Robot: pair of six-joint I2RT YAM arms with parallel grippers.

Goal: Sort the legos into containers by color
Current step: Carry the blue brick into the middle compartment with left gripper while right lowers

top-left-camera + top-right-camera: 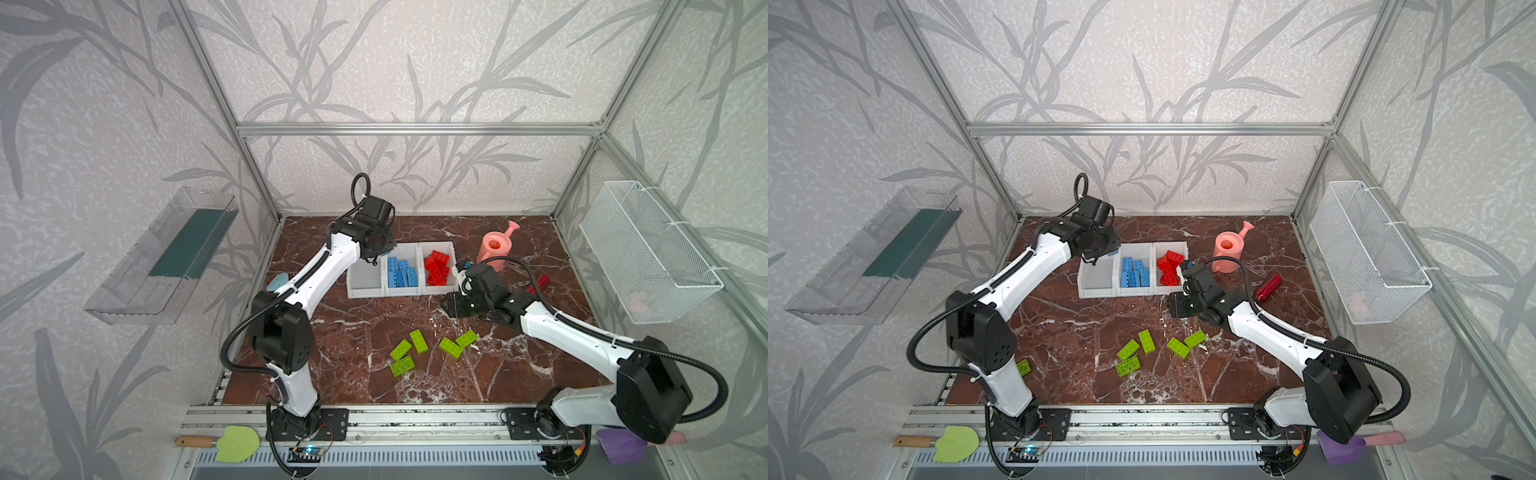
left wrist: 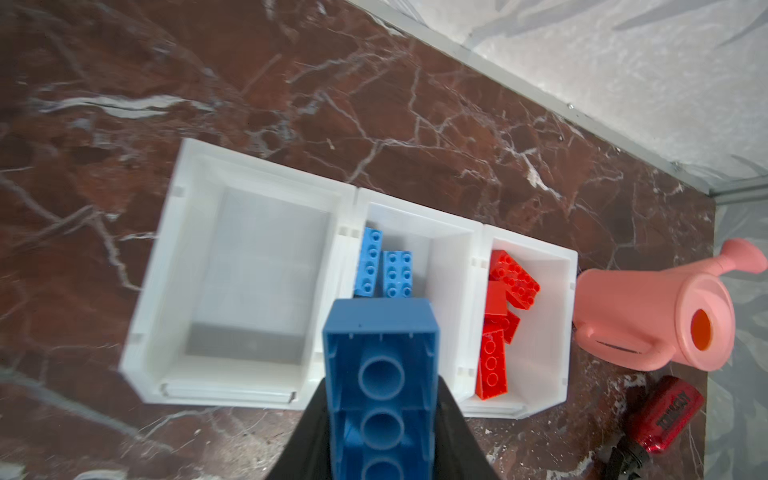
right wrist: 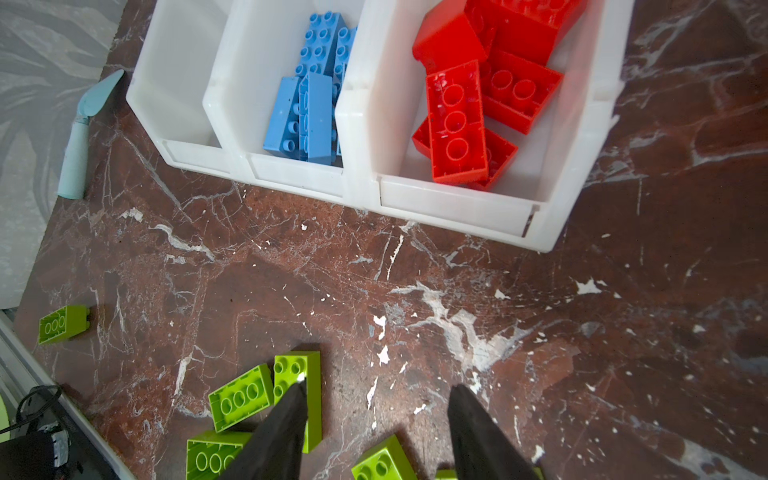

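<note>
My left gripper (image 2: pixel 380 386) is shut on a blue lego (image 2: pixel 380 357), held underside up over the front of the middle container. Three joined white containers (image 1: pixel 365 293) sit mid-table. The left one (image 2: pixel 257 266) is empty, the middle holds blue legos (image 1: pixel 401 272) and the right holds red legos (image 1: pixel 436 266). My right gripper (image 3: pixel 378 390) hangs open with nothing between its fingers, just in front of the right container (image 3: pixel 453 203). Several green legos (image 1: pixel 419 341) lie on the marble nearer the front. One more green lego (image 1: pixel 1022 367) lies by the left arm.
A pink watering can (image 1: pixel 496 245) stands right of the containers, with a dark red ribbed piece (image 1: pixel 1268 286) lying near it. A light blue scoop (image 3: pixel 79 137) lies at the left wall. A wire basket (image 1: pixel 648 249) and a clear tray (image 1: pixel 162 253) hang on the side walls.
</note>
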